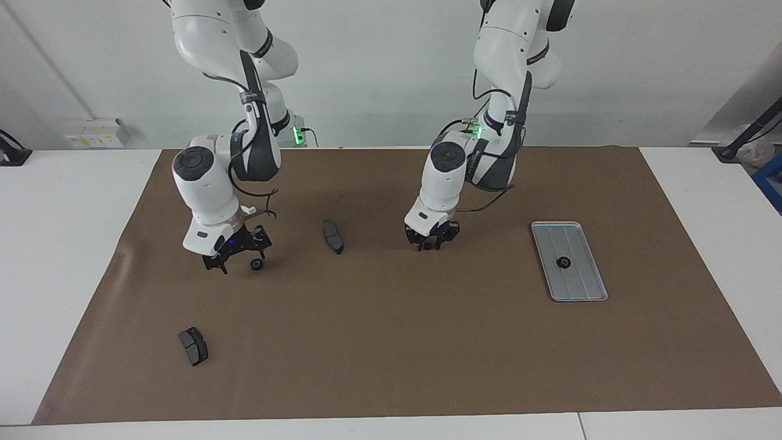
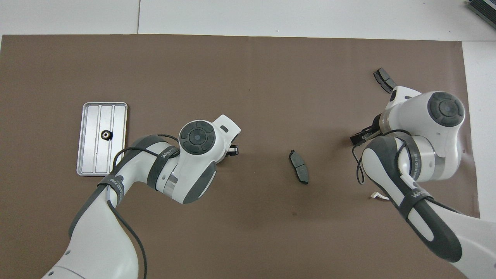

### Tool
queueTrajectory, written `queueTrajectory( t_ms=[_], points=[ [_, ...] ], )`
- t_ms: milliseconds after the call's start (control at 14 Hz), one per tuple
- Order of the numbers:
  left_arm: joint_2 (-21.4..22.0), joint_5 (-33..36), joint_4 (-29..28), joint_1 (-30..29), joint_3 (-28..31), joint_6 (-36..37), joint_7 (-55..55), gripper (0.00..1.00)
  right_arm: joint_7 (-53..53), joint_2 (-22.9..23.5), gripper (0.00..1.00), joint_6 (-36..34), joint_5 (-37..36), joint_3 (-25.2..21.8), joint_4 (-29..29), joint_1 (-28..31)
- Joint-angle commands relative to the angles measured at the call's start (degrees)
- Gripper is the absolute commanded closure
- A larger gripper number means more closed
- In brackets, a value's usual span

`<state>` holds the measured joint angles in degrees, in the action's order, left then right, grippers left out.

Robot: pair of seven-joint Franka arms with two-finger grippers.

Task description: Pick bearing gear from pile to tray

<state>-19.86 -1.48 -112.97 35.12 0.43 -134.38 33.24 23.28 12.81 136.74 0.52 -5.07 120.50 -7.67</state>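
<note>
Brown mat (image 1: pixel 391 342) covers the white table. One gear (image 1: pixel 257 264) lies on it just beside the right gripper (image 1: pixel 235 261), whose fingers stand wide; overhead, that arm hides it. Left gripper (image 1: pixel 429 242) is low at mid-mat; whether it grips anything cannot be told, and overhead only its tip (image 2: pixel 232 151) shows. Another gear (image 2: pixel 105 135) sits in the tray (image 2: pixel 87 170). Pads (image 1: pixel 333 236) (image 1: pixel 193 346) lie apart.

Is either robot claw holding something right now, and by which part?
The right gripper is open, holding nothing, beside a small black round piece. The left gripper is down at the mat; whether it grips anything cannot be told.
</note>
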Motion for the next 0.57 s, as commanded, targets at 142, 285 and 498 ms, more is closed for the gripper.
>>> queueTrajectory(
  t_ms=[142,285,498],
  points=[
    [0.26,1.04,-1.29,1.26,0.97,-1.15,0.86,0.69,8.53,-3.23,0.0,4.15,7.83,0.85,6.85,0.9],
    [0.34,1.04,-1.29,1.26,0.97,-0.8,0.77,0.82,8.98,-3.23,0.0,4.5,7.75,0.85,7.73,1.78],
    [0.34,1.04,-1.03,1.18,1.06,-0.36,0.68,0.94,9.07,-3.05,0.0,5.73,7.83,0.85,8.52,1.69]
  ],
)
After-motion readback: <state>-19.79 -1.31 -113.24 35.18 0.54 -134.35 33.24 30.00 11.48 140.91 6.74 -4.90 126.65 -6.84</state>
